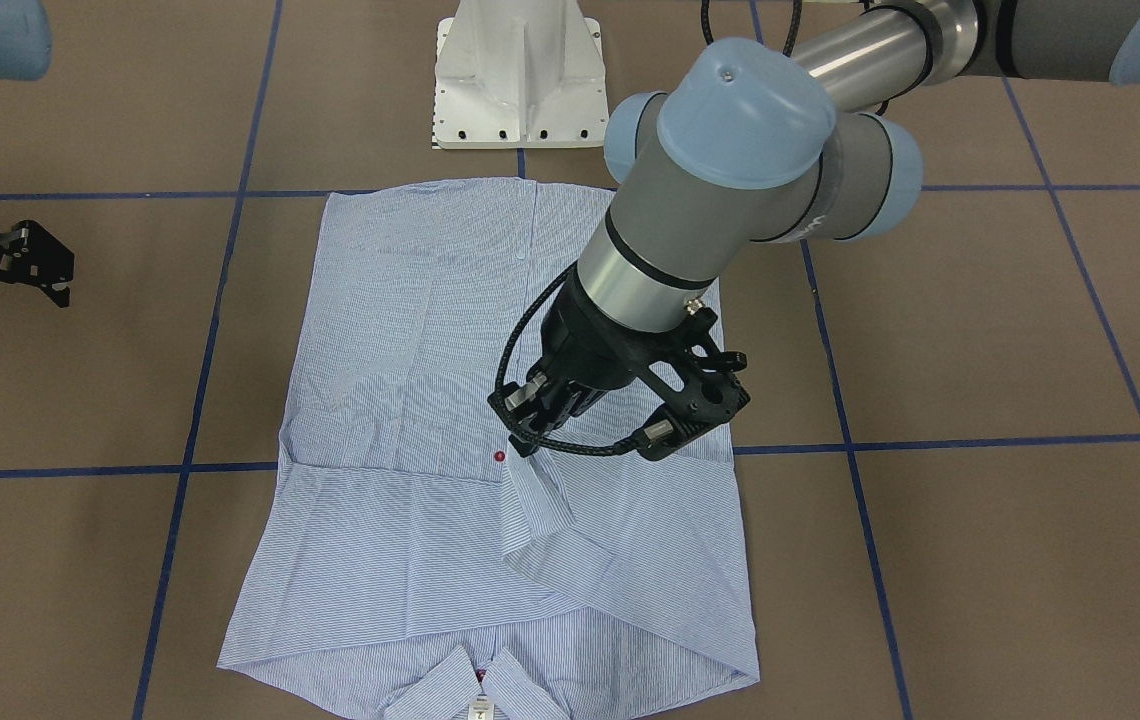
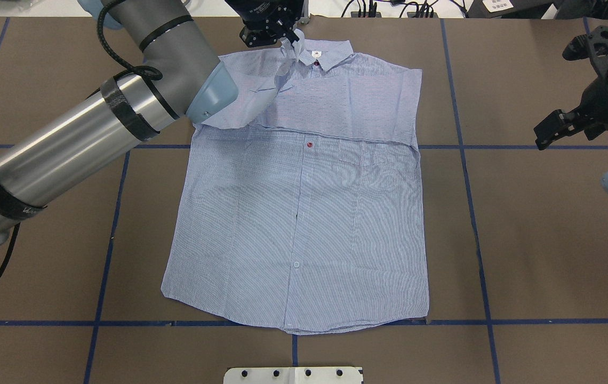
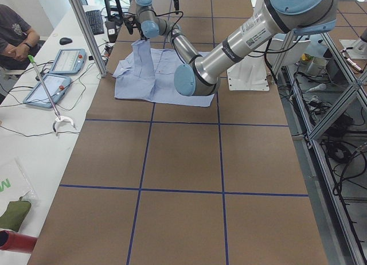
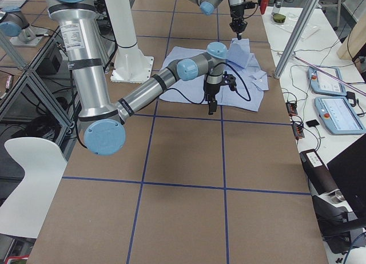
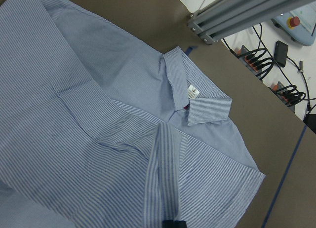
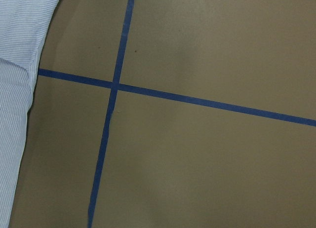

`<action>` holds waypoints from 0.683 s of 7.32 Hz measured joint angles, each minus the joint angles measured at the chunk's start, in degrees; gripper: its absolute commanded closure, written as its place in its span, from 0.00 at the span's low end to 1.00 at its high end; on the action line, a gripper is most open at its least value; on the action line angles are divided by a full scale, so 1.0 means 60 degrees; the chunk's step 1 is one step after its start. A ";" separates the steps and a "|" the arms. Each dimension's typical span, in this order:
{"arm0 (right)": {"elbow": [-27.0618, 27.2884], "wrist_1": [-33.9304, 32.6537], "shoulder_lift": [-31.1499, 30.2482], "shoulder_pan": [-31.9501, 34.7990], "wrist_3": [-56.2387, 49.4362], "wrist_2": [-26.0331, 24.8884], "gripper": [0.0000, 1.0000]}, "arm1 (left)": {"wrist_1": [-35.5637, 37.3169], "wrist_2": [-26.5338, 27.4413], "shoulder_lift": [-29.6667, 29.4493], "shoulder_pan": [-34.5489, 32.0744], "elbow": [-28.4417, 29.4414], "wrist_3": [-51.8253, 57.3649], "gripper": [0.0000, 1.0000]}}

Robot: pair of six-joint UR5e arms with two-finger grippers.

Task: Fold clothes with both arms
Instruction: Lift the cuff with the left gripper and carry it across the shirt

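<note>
One shirt [image 2: 304,224] lies on the table [image 2: 538,256], its cuff [image 1: 535,500] pinched in the left gripper [image 1: 522,440] above. The right gripper [image 1: 50,262], second of two, hangs spread and empty.

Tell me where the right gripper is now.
In the overhead view the right gripper is at the right edge, over bare table beside the shirt's folded shoulder, off the cloth.

Shirt [image 2: 304,224] flat mid-table [image 2: 522,240], hem toward pedestal base [image 1: 520,80], collar [image 2: 325,53] on the far side; left gripper [image 1: 525,440] above shirt near collar, sleeve cuff [image 1: 533,495] raised beneath it; right gripper [image 1: 60,280] over bare table, well apart on robot's right.
</note>
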 measured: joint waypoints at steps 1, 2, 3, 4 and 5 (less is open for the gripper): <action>-0.0007 0.0003 -0.0003 0.0000 -0.0004 -0.0010 0.00 | -0.0072 0.0003 -0.0066 0.0053 0.0082 -0.0034 1.00; -0.0016 0.0004 -0.0008 -0.0001 -0.0005 -0.0022 0.00 | -0.0141 0.0023 -0.0080 0.0191 0.0153 -0.0098 1.00; -0.0028 0.0005 -0.0014 -0.0008 -0.0006 -0.0043 0.00 | -0.0311 0.0125 -0.0084 0.0432 0.0295 -0.0212 1.00; -0.0050 0.0005 -0.0014 -0.0012 -0.0003 -0.0066 0.00 | -0.0724 0.0412 -0.0094 0.0738 0.0597 -0.0387 1.00; -0.0087 0.0005 -0.0005 -0.0012 0.0003 -0.0076 0.00 | -0.1297 0.0765 -0.0135 0.1041 0.1046 -0.0615 1.00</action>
